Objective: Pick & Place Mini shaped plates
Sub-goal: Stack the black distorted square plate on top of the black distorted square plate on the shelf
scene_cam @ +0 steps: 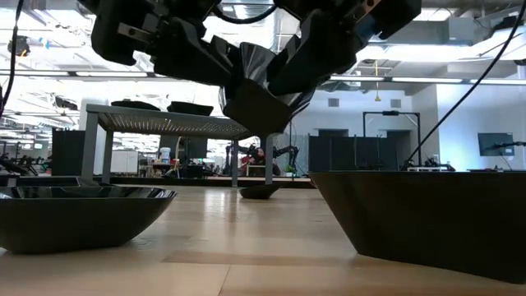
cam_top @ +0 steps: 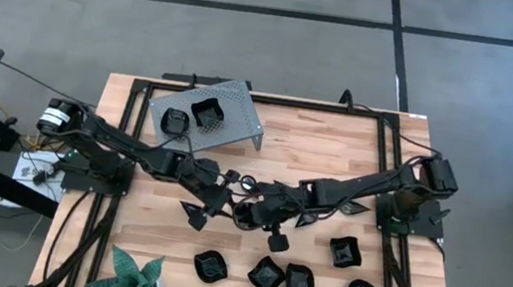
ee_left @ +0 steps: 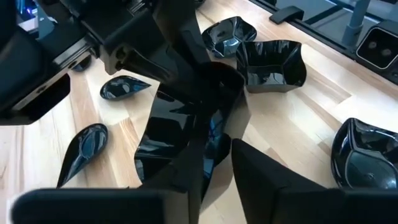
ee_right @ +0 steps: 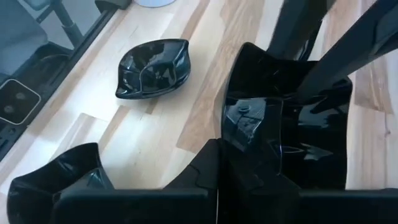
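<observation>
Right hand (ee_right: 249,180) and left hand (ee_left: 214,168) on 1 raised plate (scene_cam: 259,90)

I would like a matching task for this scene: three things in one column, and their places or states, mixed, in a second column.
Things:
1. plant
2. stand
3. held plate

Places or states:
a. bears two plates
b. in the air, gripped by the right pincer, with the left pincer beside it
c. at a table corner, on the left arm's side

Pairs: 1-c, 2-a, 3-b
</observation>
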{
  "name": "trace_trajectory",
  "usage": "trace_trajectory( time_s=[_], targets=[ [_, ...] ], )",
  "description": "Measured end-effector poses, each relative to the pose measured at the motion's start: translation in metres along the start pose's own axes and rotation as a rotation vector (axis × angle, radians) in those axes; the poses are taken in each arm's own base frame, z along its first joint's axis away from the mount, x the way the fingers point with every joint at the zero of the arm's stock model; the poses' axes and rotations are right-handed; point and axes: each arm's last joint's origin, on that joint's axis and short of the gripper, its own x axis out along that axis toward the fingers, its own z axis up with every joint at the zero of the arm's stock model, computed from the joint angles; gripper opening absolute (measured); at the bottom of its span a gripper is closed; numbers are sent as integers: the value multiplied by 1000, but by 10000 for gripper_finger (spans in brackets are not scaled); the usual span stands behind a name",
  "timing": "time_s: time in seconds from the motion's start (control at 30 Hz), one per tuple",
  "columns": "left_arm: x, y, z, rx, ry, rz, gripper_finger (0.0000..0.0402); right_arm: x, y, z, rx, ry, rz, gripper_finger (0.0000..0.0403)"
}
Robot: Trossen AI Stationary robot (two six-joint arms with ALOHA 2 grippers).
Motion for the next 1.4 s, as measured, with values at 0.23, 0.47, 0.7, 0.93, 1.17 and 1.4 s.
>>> trace_trajectory(
  time_s=[0.23, 0.47, 0.7, 0.93, 1.17, 1.4],
  targets=[
    [0, -1, 0, 18, 1, -9, 35, 0, -2, 0, 4, 1, 5, 8],
    [0, -1, 0, 18, -2, -18, 14, -4, -10, 7, 28, -17, -9, 31],
    [0, -1, 0, 14, -11, -26, 12, -12, -17, 24, 20, -59, -28, 82],
    [-1, 0, 1, 11, -19, -29, 12, -27, -17, 48, 25, -12, -39, 117],
    [-1, 0, 1, 9, -19, -30, 10, -47, -16, 65, 6, 93, -84, 137],
    [-1, 1, 0, -61, 5, 21, 9, -85, -8, 74, 35, 336, -169, 133]
  ],
)
